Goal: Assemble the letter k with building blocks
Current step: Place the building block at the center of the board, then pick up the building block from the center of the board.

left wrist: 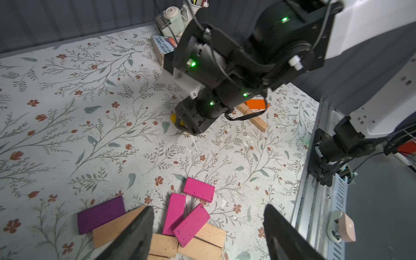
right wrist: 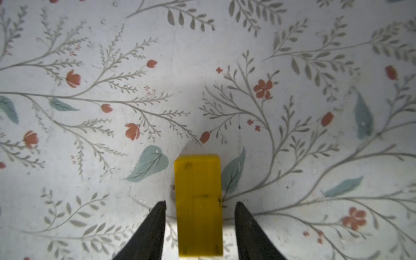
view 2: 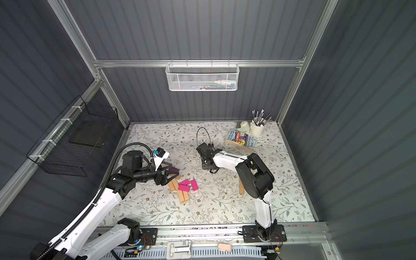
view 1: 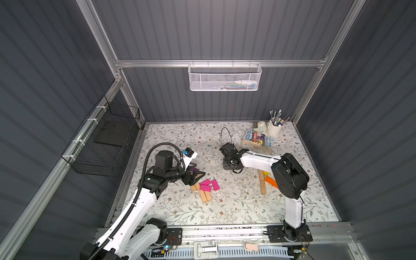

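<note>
This is a robotics lab cell dressed to look homely. Dark grey ribbed wall panels (view 1: 213, 29) in a silver aluminium frame (view 1: 157, 63) enclose a bench (view 1: 225, 211) papered with a floral print. A white mesh basket (view 1: 225, 78) hangs above the bench's far edge. A white-and-black left robot arm (view 1: 139, 202) and matching right robot arm (view 1: 292, 209) are bolted to a metal rail (view 1: 225, 230) along its near edge.

One block (right wrist: 198, 202) lies on the table (right wrist: 90, 135) between the right fingers (right wrist: 148, 231).

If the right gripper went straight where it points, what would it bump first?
Probably the yellow block between the right gripper's open jaws, or the flowery table beside it; depth is unclear.
</note>
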Action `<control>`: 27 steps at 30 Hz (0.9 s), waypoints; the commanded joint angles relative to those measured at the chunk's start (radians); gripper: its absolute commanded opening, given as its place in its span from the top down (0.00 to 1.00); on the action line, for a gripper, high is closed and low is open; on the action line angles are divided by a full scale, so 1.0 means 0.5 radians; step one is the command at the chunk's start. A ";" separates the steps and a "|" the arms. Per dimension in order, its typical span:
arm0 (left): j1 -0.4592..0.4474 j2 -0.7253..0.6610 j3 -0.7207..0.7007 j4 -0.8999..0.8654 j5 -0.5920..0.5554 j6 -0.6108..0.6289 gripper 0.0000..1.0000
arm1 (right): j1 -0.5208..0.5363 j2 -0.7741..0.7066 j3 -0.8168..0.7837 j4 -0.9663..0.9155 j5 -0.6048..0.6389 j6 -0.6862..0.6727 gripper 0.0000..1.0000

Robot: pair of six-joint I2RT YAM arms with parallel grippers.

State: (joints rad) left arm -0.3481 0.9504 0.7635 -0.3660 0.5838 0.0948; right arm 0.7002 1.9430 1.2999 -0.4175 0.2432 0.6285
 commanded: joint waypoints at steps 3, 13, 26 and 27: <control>-0.004 0.147 0.112 -0.155 -0.552 -0.464 0.32 | 0.030 -0.418 -0.189 0.040 0.000 0.014 0.46; -0.012 0.511 0.201 -0.493 -1.204 -1.148 0.41 | 0.110 -0.870 -0.500 0.038 -0.029 0.006 0.42; -0.012 1.404 0.627 -0.489 -1.450 -1.598 0.43 | 0.252 -0.895 -0.426 -0.181 0.092 -0.058 0.35; -0.011 1.453 0.654 -0.495 -1.446 -1.628 0.42 | 0.267 -0.890 -0.418 -0.190 0.084 -0.063 0.34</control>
State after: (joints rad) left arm -0.3485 1.6279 1.0458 -0.5907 -0.1314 -0.6235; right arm 0.8192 1.4960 1.0595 -0.4660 0.2646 0.6121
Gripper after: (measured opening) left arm 0.573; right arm 0.654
